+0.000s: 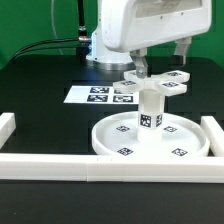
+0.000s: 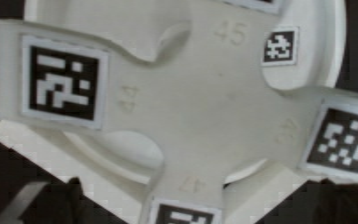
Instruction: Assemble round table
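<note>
Arm: the white Franka hangs down from the top of the exterior view, right of centre, its bulky head over the work.
Gripper [image 1: 143,68]: fingers reach down to the cross-shaped piece; they sit wide apart and are not pinching it.
Cross-shaped piece [image 1: 152,86]: lies flat on top of the post, its tagged arms spreading out sideways, just below the fingers. In the wrist view it fills nearly the whole frame [image 2: 176,110], with black-and-white tags on its arms.
Post [image 1: 150,113]: short, upright, standing in the middle of the disc, a tag on its side facing me.
Round disc [image 1: 110,142]: large, rimmed, lying flat in the lower centre of the exterior view, tags around its inner floor.
Marker board [image 1: 100,95]: flat on the black table, behind the disc, towards the exterior view's left.
Border bars [image 1: 45,166]: long white bars framing the lower part of the scene; the disc sits just behind the front bar.
</note>
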